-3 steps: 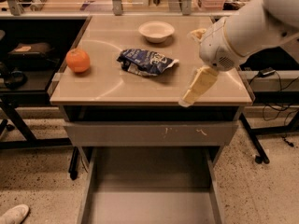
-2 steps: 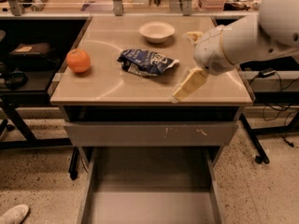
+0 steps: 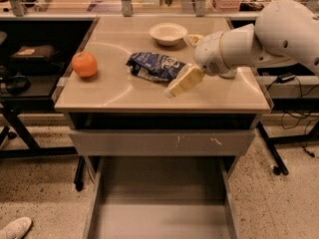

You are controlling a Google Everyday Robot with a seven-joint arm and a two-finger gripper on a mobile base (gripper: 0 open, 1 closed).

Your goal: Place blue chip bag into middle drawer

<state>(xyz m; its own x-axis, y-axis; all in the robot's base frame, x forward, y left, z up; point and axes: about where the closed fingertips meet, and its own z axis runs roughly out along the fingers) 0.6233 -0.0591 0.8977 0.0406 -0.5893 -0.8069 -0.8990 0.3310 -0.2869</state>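
Observation:
The blue chip bag [image 3: 154, 65] lies crumpled on the tan table top [image 3: 114, 91], near the middle. My gripper [image 3: 180, 82] hangs just right of the bag and a little nearer the front edge, pointing down and to the left, close to the bag's right end. The white arm reaches in from the right. The middle drawer [image 3: 159, 203] is pulled out wide below the table, with a bare grey floor.
An orange [image 3: 84, 64] sits at the table's left side and a white bowl [image 3: 168, 33] at the back. A shut grey drawer front with white scuffs [image 3: 162, 142] is above the open drawer. Dark shelving stands at the left; cables lie at the right.
My gripper and arm have moved left across the table, from near the right front corner to close beside the chip bag. The bag, orange and bowl have not moved.

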